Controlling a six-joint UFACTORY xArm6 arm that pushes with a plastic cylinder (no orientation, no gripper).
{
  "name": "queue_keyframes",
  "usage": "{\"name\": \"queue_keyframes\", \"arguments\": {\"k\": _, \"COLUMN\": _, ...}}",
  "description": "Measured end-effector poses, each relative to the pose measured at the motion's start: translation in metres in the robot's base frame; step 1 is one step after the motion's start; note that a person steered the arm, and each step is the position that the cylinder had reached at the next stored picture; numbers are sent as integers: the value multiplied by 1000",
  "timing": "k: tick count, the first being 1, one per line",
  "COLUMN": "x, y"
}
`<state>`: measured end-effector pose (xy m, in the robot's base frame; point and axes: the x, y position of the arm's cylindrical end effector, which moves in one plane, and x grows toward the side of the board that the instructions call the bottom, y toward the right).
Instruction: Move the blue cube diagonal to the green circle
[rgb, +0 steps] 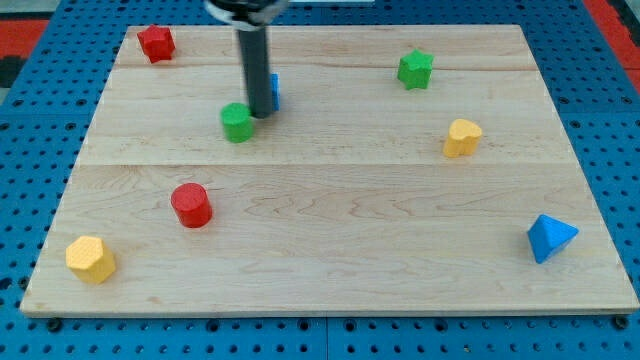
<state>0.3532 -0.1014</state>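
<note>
The blue cube (274, 91) sits near the view's top, left of centre, mostly hidden behind my dark rod. The green circle (237, 122) lies just below and to the left of it, almost touching. My tip (260, 113) rests on the board directly in front of the blue cube, at the green circle's upper right edge.
On the wooden board (330, 250) there are a red star-like block (156, 43) at top left, a green star (415, 69) at top right, a yellow heart (462, 138) at right, a red cylinder (191, 205), a yellow hexagon (91, 259) at bottom left, and a blue triangle (549, 238) at bottom right.
</note>
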Motion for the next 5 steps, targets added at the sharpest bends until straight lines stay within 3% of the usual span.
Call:
{"name": "queue_keyframes", "arguments": {"k": 1, "x": -32, "y": 9}}
{"name": "queue_keyframes", "arguments": {"k": 2, "x": -51, "y": 71}}
{"name": "queue_keyframes", "arguments": {"k": 3, "x": -47, "y": 61}}
{"name": "queue_keyframes", "arguments": {"k": 4, "x": -8, "y": 82}}
{"name": "queue_keyframes", "arguments": {"k": 5, "x": 5, "y": 121}}
